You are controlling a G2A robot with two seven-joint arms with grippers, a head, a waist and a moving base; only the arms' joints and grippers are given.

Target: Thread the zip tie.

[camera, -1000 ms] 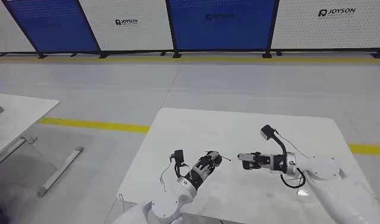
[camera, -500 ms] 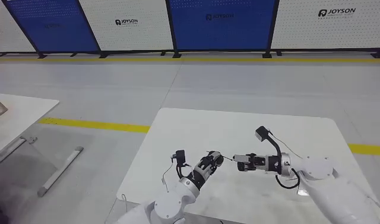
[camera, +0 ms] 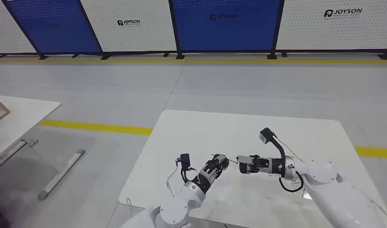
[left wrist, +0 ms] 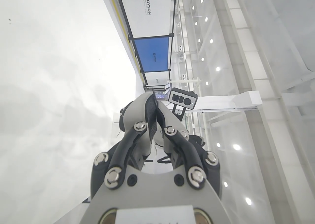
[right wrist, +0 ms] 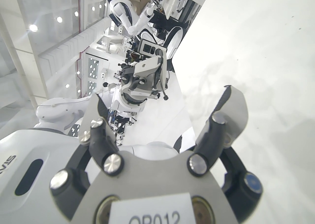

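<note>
In the top view, the left gripper (camera: 221, 162) and the right gripper (camera: 240, 162) face each other above the near middle of the white table (camera: 181, 131), close but apart. A thin dark zip tie (camera: 216, 157) sticks out from the left gripper, and one end points to the right, toward the other gripper.

In the left wrist view, the jaws of the left gripper (left wrist: 154, 109) are pressed together, narrow. The strap between them is too thin to see there.

In the right wrist view, the jaws of the right gripper (right wrist: 163, 99) stand wide and hold nothing. Beyond them is the left gripper (right wrist: 145, 79), with the zip tie (right wrist: 164, 92) showing as a fine black line near it.

I judge the zip tie to be very light, smooth and springy, so it can bend away or slip when pushed. The free end should be taken close to its tip, flat between the pads, so that it stays straight enough to enter the small head.
</note>
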